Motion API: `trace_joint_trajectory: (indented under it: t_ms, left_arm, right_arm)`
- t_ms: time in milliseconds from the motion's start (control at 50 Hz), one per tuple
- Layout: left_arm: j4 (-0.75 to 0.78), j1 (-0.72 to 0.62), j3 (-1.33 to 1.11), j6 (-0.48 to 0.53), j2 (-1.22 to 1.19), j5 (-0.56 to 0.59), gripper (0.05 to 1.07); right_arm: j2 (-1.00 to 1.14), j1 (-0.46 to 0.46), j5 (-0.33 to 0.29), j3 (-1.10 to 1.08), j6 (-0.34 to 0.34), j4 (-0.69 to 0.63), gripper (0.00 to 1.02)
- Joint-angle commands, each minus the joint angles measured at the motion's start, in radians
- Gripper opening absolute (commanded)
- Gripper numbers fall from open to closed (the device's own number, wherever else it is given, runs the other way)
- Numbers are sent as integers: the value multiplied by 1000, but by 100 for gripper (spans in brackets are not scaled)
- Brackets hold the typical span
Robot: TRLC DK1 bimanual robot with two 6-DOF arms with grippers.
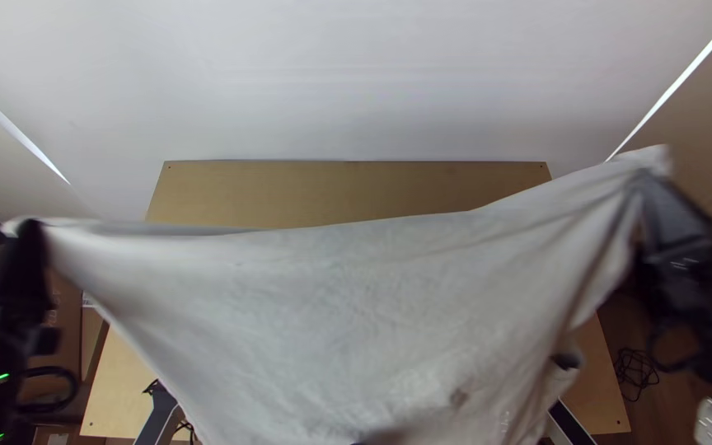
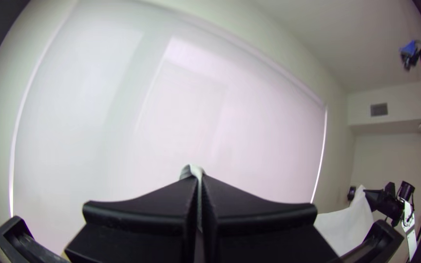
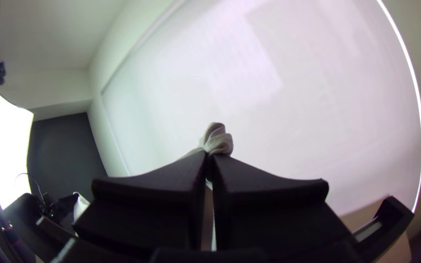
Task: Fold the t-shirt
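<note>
The room is bright and evenly lit. Beyond both grippers, the white backdrop [image 1: 348,82] carries soft, pale patches of glare. Well off to one side of the right gripper [image 1: 646,180], a softbox [image 3: 7,151] burns out to plain white. Thin bright light strips [image 1: 681,78] slant beyond each gripper. The left gripper [image 1: 30,229] is a near-black smear in the top view, and the right one is blurred too. Between them the T-shirt [image 1: 356,305] is softly blurred, with grey shading in its folds just beside the right gripper. Around the fingers in both wrist views, straight edges bow and the corners darken.
</note>
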Motion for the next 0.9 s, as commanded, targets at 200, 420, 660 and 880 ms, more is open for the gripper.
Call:
trace_joint_trajectory:
  t_ms: [200,420,660,880]
  left_arm:
    - [3,-17,-530,37,-186,10,8]
    - [208,-7,-760,74,-80,30,8]
    - [510,31,-817,75,308,47,8]
    - [661,51,-691,75,703,49,8]
  right_arm:
    - [-106,129,19,-653,-9,75,2]
    - [62,129,64,-880,-46,342,2]
    - [405,91,93,-866,-75,577,2]
    - [724,48,105,-694,-121,630,2]
